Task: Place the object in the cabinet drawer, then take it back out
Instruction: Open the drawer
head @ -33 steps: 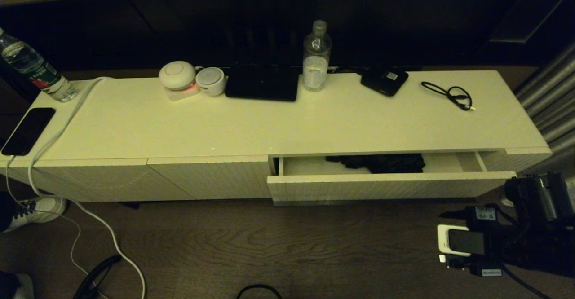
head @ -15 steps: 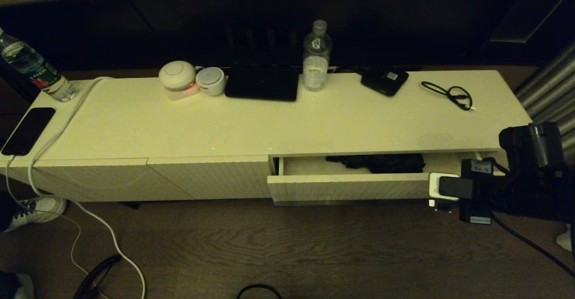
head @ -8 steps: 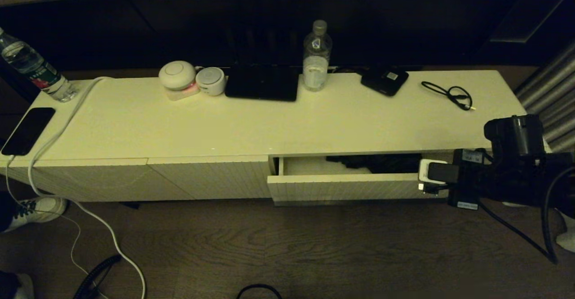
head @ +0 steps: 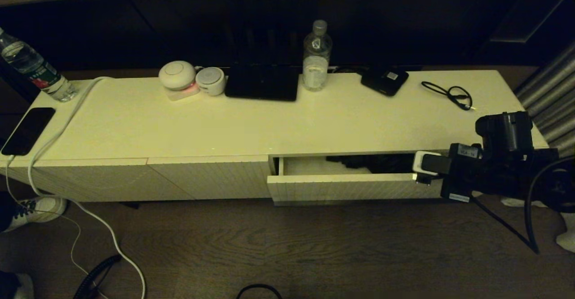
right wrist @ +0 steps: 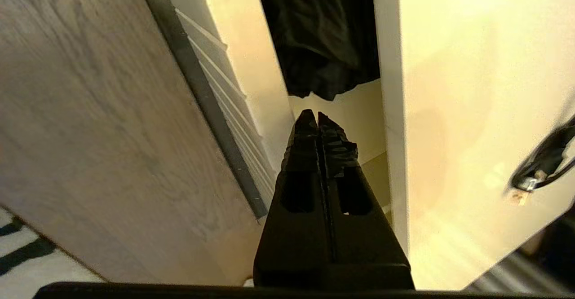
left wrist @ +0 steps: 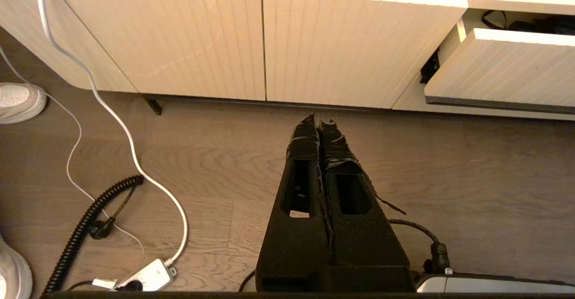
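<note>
The cabinet drawer (head: 350, 186) stands partly open at the cabinet's right end, its ribbed front (left wrist: 503, 70) pulled forward. The object, a bunchy black umbrella (head: 375, 162), lies inside on the pale drawer floor. My right arm (head: 476, 171) reaches in from the right at the drawer's right end. Its gripper (right wrist: 317, 116) is shut and empty, tips over the drawer interior just short of the umbrella fabric (right wrist: 323, 34), not touching it. The drawer's dark strip (right wrist: 197, 92) runs beside the fingers. My left gripper (left wrist: 320, 120) is shut and empty, parked low over the floor before the closed panels.
On the cabinet top (head: 269, 124) stand two water bottles (head: 316, 56), a flat black device (head: 384, 81), a thin black cable (head: 449, 94), a dark slab (head: 263, 83), two white round gadgets (head: 179, 76) and a phone (head: 27, 130). Cords (left wrist: 90, 227) lie on the floor.
My right arm has moved forward to the drawer's right end, its shut gripper now over the drawer interior. Drawer and umbrella have not moved.
</note>
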### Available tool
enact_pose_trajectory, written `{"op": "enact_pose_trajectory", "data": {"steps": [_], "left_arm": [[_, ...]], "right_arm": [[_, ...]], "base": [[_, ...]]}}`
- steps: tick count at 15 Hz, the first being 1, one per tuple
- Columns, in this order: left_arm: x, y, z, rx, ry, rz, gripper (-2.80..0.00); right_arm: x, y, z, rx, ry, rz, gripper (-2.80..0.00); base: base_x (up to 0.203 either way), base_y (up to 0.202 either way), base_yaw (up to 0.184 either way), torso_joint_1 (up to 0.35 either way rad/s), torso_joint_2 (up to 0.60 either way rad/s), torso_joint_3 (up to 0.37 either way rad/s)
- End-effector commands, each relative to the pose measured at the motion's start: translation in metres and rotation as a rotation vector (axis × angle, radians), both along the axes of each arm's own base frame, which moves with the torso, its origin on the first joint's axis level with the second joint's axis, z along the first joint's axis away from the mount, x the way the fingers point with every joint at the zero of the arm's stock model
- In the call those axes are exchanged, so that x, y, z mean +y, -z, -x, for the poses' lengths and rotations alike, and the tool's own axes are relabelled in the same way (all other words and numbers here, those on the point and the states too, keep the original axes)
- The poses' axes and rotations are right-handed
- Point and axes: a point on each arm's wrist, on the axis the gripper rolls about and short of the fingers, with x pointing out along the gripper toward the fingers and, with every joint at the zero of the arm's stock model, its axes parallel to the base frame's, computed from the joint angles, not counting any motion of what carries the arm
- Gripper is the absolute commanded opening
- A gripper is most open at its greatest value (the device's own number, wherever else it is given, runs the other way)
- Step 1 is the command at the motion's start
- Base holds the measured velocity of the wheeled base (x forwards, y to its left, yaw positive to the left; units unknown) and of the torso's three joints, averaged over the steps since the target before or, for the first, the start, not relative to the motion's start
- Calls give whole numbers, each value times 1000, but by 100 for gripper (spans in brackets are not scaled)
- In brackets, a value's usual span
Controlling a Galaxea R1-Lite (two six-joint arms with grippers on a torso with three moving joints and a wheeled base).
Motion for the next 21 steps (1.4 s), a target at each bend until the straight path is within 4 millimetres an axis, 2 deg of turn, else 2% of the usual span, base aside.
{"op": "enact_pose_trajectory", "data": {"steps": [1,6,11,17,21], "left_arm": [[0,0,0,-2,-1,1,-280],[0,0,0,-2,-1,1,-280],[0,0,0,0,-1,1,-280],[0,0,0,-2,-1,1,-280],[0,0,0,-2,-1,1,-280]], "right_arm": [[1,4,-4,8,-3,6,-280],[2,8,-6,20,-7,6,-280],[4,0,-12,-12,-10,3,-280],[4,3,-13,4,-15,2,-280],[7,2,-22,-14,-19,3,-280]], "base": [[0,0,0,0,0,0],[0,0,0,0,0,0],[0,0,0,0,0,0],[0,0,0,0,0,0],[0,0,0,0,0,0]]}}
